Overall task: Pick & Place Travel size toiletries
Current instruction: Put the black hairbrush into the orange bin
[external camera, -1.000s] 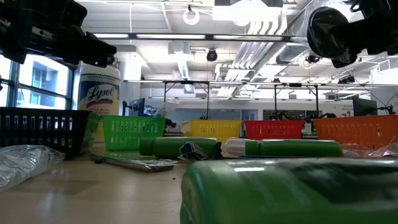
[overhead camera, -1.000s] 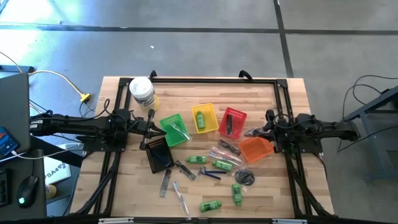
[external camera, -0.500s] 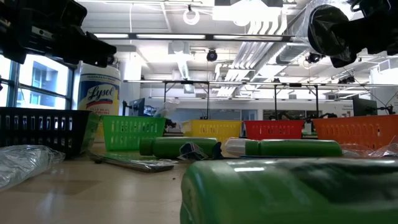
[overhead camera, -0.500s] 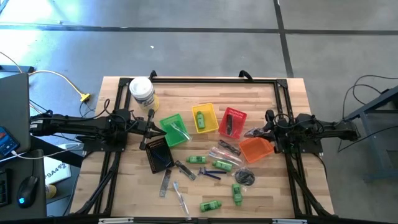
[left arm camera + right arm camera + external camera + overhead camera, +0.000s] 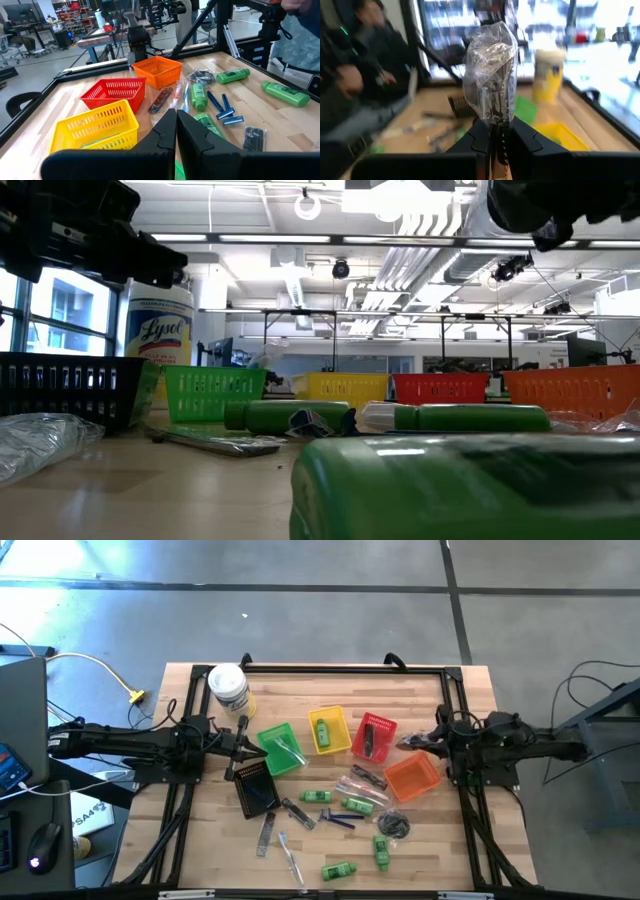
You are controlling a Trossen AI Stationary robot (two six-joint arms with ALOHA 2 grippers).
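Transport step, judged from the layout: right gripper (image 5: 492, 131), over the orange basket's (image 5: 412, 779) far edge, pinches a bagged round black bundle between nearly closed fingers. Next move calls for choosing a basket, lowering, and releasing. Left gripper (image 5: 176, 131) waits, fingers together and empty, by the green basket (image 5: 278, 747).

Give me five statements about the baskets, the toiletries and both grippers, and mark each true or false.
1. The right gripper is shut on a plastic-wrapped item. True.
2. The yellow basket holds a green bottle. True.
3. The left gripper holds a razor. False: it is shut and holds nothing.
4. The orange basket stands between the green and yellow ones. False: it is beside the red basket.
5. The blue razors lie on the table. True.
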